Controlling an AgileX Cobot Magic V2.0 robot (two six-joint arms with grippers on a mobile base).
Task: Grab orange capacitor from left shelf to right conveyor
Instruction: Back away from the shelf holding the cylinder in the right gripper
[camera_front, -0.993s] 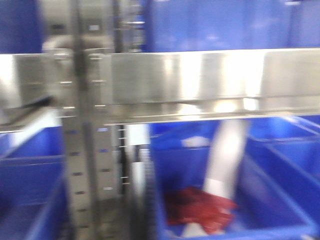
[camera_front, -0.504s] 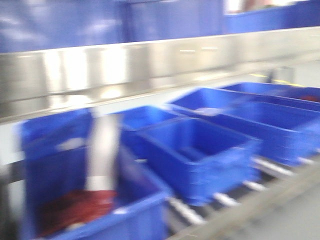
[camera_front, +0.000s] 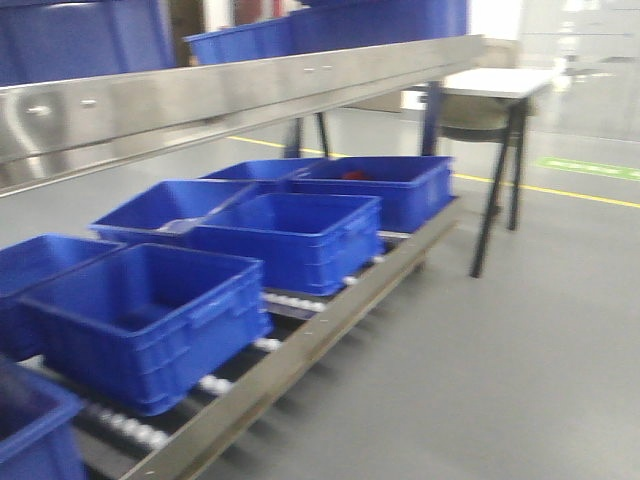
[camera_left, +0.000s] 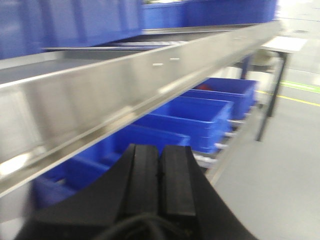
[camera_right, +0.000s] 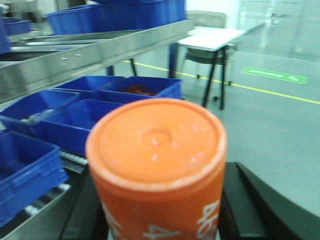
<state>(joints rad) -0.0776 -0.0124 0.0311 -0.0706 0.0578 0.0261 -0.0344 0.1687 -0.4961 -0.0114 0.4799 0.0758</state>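
My right end effector (camera_right: 160, 220) is clenched on the orange capacitor (camera_right: 156, 145). The cylinder fills the middle of the right wrist view, its round orange end cap facing the camera and white lettering on its side. My black fingers (camera_right: 250, 200) flank it low on both sides. Beyond it, to the left, blue bins (camera_right: 75, 117) sit on a low roller rack under a steel shelf rail (camera_right: 100, 52). The far bin (camera_right: 145, 87) holds something red that I cannot make out.

My left end effector (camera_left: 160, 175) is closed on nothing, its two black pads (camera_left: 145, 175) pressed flat against each other, low in the wrist view beneath the same rail.

In the front view the bins stand in two rows on white rollers (camera_front: 290, 300). At the far right a white tabletop (camera_front: 497, 80) stands on dark legs on the grey floor (camera_front: 520, 350), with a yellow line (camera_front: 590, 192) running behind it.
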